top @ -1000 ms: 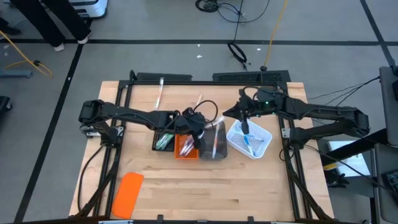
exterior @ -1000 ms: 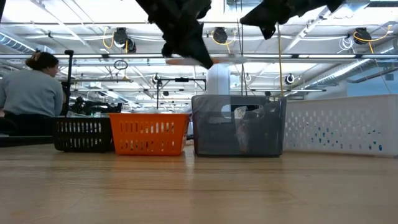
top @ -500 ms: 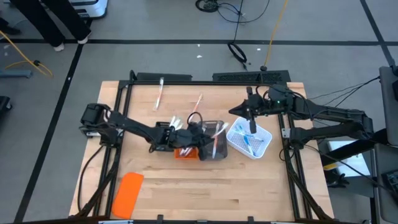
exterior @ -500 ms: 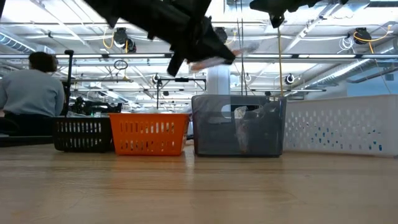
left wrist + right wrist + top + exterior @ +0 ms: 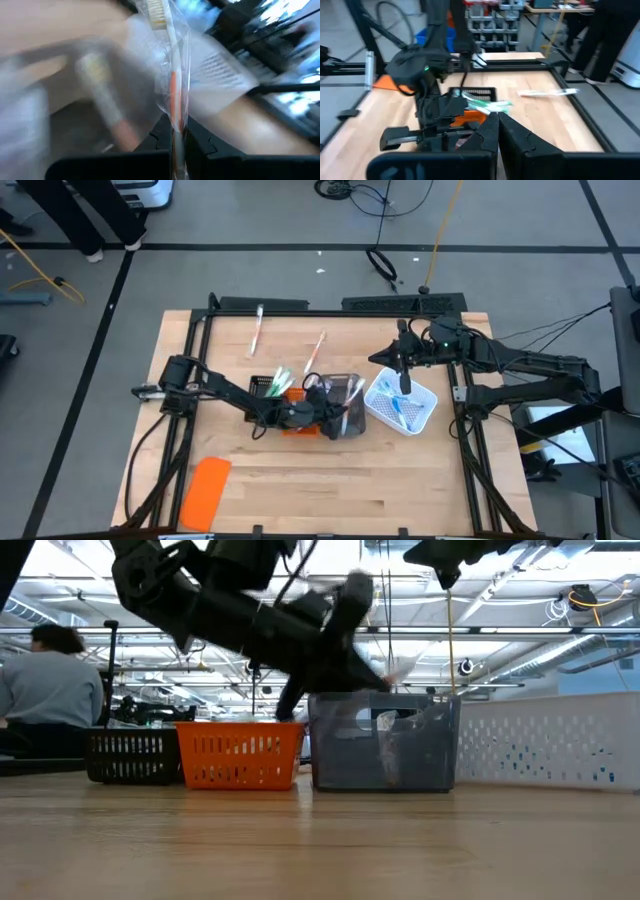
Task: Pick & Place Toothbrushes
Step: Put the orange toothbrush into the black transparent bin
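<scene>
My left gripper [image 5: 338, 406] is low over the grey tray [image 5: 346, 420], shut on an orange-white toothbrush [image 5: 172, 85] in a clear wrapper. In the low view the brush [image 5: 400, 668] sticks out just above the grey tray's rim [image 5: 385, 696]. Green toothbrushes [image 5: 281, 378] lie in the black tray [image 5: 262, 388], and blue ones [image 5: 398, 408] in the white tray [image 5: 420, 402]. Two wrapped toothbrushes [image 5: 257, 328] [image 5: 319, 346] lie loose on the far part of the table. My right gripper [image 5: 404, 378] hangs shut and empty, high over the white tray. My left gripper pinches the toothbrush's handle end [image 5: 176, 136], wrapper and all, between its two fingers. The brush runs on forward in line with the fingers, its bristled head [image 5: 156, 11] farthest out. It is lifted clear; whether it touches the grey tray I cannot tell.
An orange tray [image 5: 297, 423] stands between the black and grey trays, partly under my left arm. A flat orange slab [image 5: 207, 492] lies near the table's front left. A black frame [image 5: 210, 315] edges the table. A person [image 5: 50, 680] sits beyond the table.
My left gripper has come down from high above the trays, moving toward the table's near right to the grey tray. It has rolled about its own line on the way. It stays shut on the wrapped toothbrush, which has come down with it.
</scene>
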Controlling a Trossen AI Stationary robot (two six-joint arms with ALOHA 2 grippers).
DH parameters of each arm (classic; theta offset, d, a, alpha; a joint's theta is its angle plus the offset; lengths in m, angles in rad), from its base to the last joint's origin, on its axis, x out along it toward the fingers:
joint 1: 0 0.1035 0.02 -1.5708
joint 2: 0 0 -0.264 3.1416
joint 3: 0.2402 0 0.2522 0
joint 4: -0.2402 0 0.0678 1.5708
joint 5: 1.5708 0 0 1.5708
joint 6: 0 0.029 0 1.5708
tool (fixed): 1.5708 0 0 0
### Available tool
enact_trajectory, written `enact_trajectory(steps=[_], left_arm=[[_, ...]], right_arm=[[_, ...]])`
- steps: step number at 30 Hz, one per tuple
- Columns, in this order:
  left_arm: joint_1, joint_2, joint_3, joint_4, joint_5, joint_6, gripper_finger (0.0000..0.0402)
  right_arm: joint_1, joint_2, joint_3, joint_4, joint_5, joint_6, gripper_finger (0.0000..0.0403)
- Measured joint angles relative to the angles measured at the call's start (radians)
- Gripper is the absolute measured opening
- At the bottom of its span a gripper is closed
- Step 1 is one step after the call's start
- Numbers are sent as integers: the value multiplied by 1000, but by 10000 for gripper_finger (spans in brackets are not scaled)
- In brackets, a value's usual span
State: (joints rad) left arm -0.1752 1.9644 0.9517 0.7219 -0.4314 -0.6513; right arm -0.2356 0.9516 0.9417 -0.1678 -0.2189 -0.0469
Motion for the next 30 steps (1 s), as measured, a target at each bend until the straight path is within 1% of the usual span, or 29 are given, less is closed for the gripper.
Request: enact_trajectory(steps=[5,8,11,14,16,25,30], left_arm=[[0,17,-2,-14,-68,-7,13],[0,16,-1,-7,-69,-5,20],[0,16,-1,-14,-64,-6,15],[0,16,-1,-15,-29,-2,13],[0,16,-1,-14,-14,-4,19],[0,16,-1,-15,-13,-10,106],[0,16,-1,-8,-12,-13,144]], right_arm=[[-1,0,0,-12,15,-3,0],[0,0,0,-12,14,-3,0],[0,0,0,-14,15,-6,0],[0,0,0,-17,15,-19,0],[0,0,0,-17,15,-19,0],[0,0,0,-42,16,-21,0],[0,0,0,-45,16,-22,0]])
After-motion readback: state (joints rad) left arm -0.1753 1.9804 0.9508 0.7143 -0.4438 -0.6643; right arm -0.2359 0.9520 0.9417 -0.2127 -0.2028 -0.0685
